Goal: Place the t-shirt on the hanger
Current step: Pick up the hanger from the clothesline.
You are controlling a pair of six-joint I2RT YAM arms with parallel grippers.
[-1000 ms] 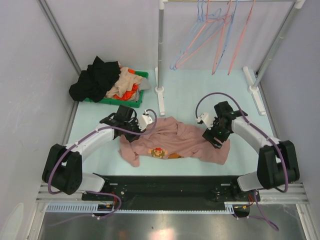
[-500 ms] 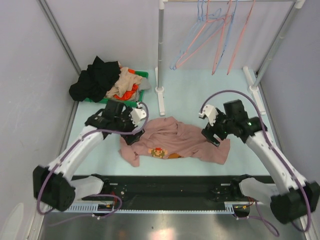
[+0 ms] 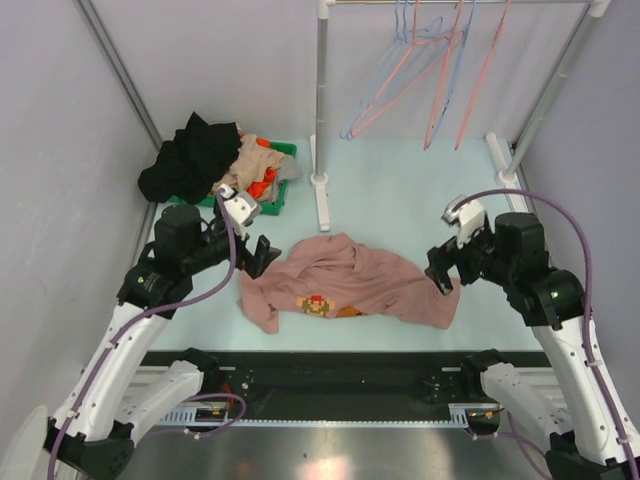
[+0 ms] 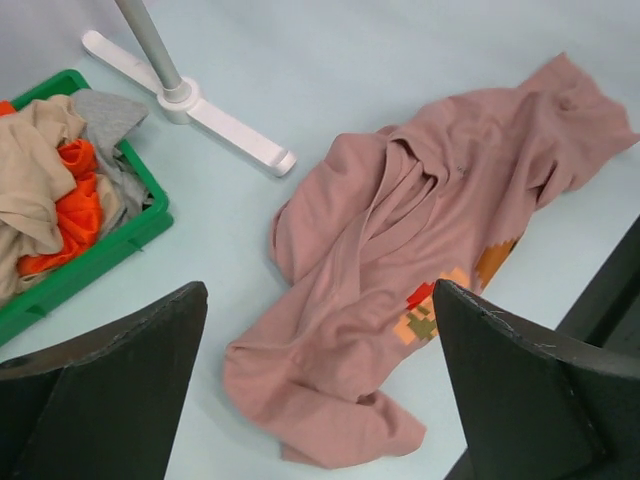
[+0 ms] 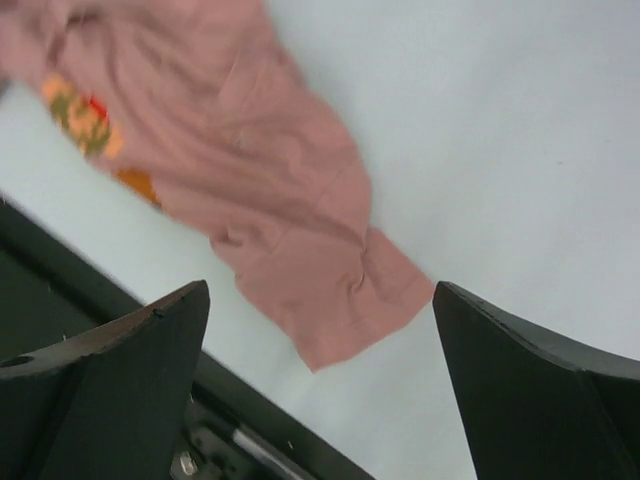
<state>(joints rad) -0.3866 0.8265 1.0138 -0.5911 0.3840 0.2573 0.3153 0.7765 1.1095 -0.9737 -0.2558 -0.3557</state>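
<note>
The dusty-pink t-shirt (image 3: 350, 280) lies crumpled on the pale table, its pixel print (image 3: 318, 303) facing up. My left gripper (image 3: 262, 254) hovers open above the shirt's left end, touching nothing. In the left wrist view the t-shirt (image 4: 420, 250) spreads below the left gripper (image 4: 318, 290). My right gripper (image 3: 443, 270) hangs open over the shirt's right end. In the right wrist view a sleeve of the t-shirt (image 5: 330, 270) lies under the right gripper (image 5: 320, 290). A pink hanger (image 3: 487, 70) hangs on the rail at the back among others.
A green bin (image 3: 262, 208) heaped with black, beige and orange clothes stands at the back left; the bin (image 4: 95, 255) also shows in the left wrist view. The rack's post (image 3: 321, 100) and white foot (image 3: 322, 205) stand behind the shirt. Light-blue hangers (image 3: 372, 85) share the rail.
Both grippers have opened, let go of the shirt, and risen almost straight up. The shirt stays on the table.
</note>
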